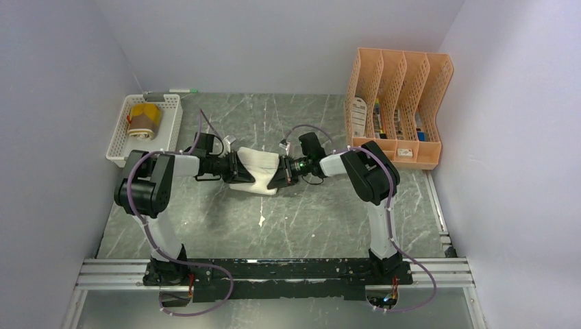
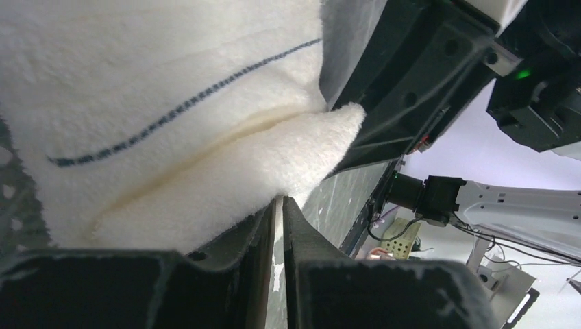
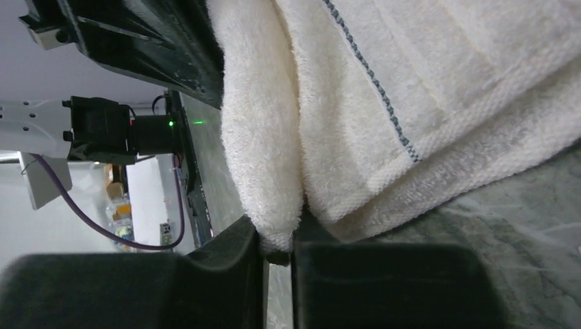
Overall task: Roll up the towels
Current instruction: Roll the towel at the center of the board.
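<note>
The cream-white towel (image 1: 259, 171) lies bunched in the middle of the table, stretched between my two grippers. My left gripper (image 1: 236, 168) is at its left end. In the left wrist view the fingers (image 2: 281, 200) stand almost together, with the towel's (image 2: 171, 103) thick fold at their tips. My right gripper (image 1: 281, 173) is at the right end. In the right wrist view it (image 3: 277, 240) is shut on a hanging fold of the towel (image 3: 384, 103), which has a thin dark stripe. The mustard-yellow and brown towel (image 1: 144, 118) lies rolled in the basket.
A white slotted basket (image 1: 171, 130) stands at the back left, with a marker pen (image 1: 175, 91) behind it. An orange file organizer (image 1: 397, 103) holding small items stands at the back right. Walls close in both sides, and a metal rail (image 1: 274, 271) runs along the near edge.
</note>
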Robot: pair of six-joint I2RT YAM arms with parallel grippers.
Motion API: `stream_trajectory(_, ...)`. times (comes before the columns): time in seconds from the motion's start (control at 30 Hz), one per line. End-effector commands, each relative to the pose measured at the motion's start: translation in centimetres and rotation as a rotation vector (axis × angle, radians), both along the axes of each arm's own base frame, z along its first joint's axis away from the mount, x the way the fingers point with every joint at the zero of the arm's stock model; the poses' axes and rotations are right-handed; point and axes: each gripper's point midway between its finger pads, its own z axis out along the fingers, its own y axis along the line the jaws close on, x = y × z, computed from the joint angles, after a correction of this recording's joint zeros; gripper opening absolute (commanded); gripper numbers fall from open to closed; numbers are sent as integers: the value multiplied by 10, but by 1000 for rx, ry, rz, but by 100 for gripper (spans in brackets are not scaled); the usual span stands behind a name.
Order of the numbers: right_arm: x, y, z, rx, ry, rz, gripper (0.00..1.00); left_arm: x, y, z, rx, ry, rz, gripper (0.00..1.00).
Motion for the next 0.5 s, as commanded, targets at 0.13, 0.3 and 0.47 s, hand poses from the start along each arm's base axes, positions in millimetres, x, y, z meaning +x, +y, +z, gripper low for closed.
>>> stream_trajectory(0.13, 13, -14, -10, -161, -40, -59, 54, 4, -1, -28, 25, 48, 43, 20)
stream_trajectory(0.3, 30, -39, -5, -357, -125, -150, 64, 3, 6, -41, 88, 82, 58, 20)
stream_trajectory(0.47, 48, -84, 26, -568, -350, -272, 71, 5, 6, -38, 97, 77, 55, 20)
